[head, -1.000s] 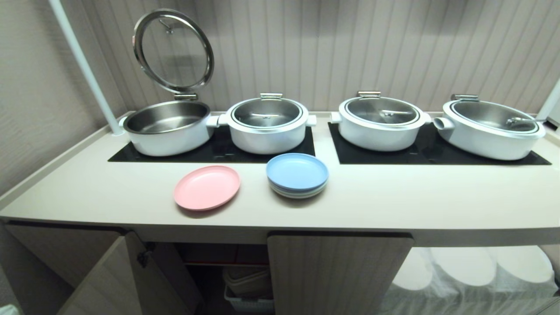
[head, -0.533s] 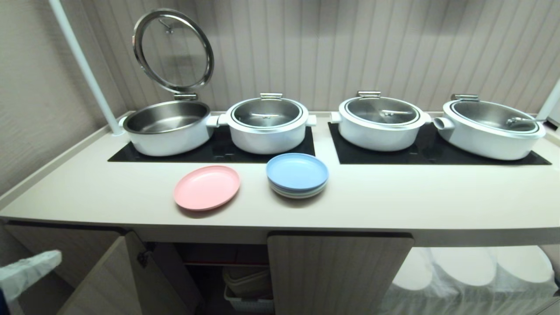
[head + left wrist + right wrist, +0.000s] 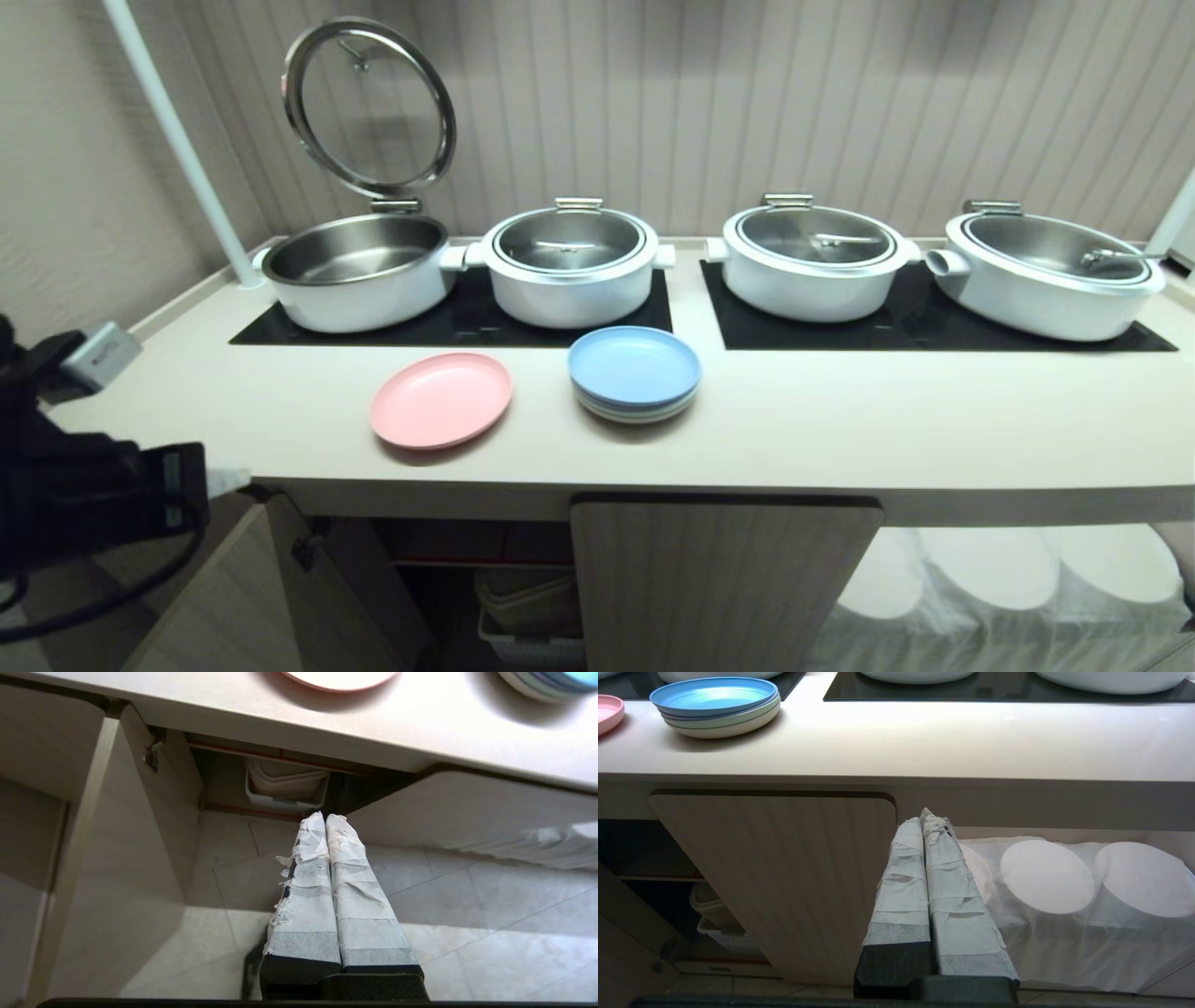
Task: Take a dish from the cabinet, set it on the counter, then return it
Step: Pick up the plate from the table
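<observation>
Pink plastic dish (image 3: 441,399) on table (image 3: 840,420): likely light, stiff; pinch rim. My left fingers (image 3: 322,833) together, empty.

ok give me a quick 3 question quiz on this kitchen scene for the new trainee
1. True or false: the pink dish lies on the counter, apart from the blue-topped stack of plates.
2. Multiple choice: which cabinet door stands open? A) the left door B) the right door C) both
3. Short answer: how many of the four white pots on the cooktop panels have the lid raised, and which?

Key
1. True. There is bare counter between them.
2. A. The right door is shut, and a basket shows in the opening.
3. One: the leftmost pot, whose glass lid stands upright.
</observation>
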`<state>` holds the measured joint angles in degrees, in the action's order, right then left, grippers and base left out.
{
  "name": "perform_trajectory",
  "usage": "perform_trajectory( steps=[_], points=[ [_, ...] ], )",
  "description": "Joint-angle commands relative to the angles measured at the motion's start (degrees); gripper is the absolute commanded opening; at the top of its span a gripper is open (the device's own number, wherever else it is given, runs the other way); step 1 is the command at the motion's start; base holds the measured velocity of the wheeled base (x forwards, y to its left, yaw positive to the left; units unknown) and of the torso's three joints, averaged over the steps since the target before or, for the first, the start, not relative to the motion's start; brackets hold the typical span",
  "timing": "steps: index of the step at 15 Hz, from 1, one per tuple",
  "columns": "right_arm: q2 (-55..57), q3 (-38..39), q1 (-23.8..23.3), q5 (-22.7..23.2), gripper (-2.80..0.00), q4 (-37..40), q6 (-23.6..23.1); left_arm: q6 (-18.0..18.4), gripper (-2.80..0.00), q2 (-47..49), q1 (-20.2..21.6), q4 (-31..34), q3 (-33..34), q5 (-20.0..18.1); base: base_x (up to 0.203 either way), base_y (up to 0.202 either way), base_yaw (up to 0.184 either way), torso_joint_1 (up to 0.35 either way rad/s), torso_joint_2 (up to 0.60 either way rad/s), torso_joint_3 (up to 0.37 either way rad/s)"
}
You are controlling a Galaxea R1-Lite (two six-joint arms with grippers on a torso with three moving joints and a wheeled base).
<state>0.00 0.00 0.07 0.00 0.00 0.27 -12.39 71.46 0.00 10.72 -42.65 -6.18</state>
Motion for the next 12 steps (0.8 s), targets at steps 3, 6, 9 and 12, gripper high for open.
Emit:
perform_trajectory(
  steps=[3, 6, 9, 12],
  points=[
    [0.0, 0.0, 0.0, 0.0, -2.8, 0.0, 0.0, -1.9, -2.8, 15.8, -0.2, 0.1, -7.6, 1.6, 0.0, 0.0, 0.0, 0.0, 0.0, 0.0],
    [0.0, 0.0, 0.0, 0.0, -2.8, 0.0, 0.1, -1.7, -2.8, 24.2, -0.2, 0.1, -13.8, 3.4, 0.0, 0.0, 0.0, 0.0, 0.0, 0.0],
    [0.0, 0.0, 0.0, 0.0, -2.8, 0.0, 0.0, 0.8, -2.8, 29.7, 0.1, 0.1, -17.8, 3.9, 0.0, 0.0, 0.0, 0.0, 0.0, 0.0],
    [0.0, 0.0, 0.0, 0.0, -2.8, 0.0, 0.0, 2.1, -2.8, 33.6, 1.0, 0.1, -20.9, 4.0, 0.0, 0.0, 0.0, 0.0, 0.0, 0.0]
  ],
)
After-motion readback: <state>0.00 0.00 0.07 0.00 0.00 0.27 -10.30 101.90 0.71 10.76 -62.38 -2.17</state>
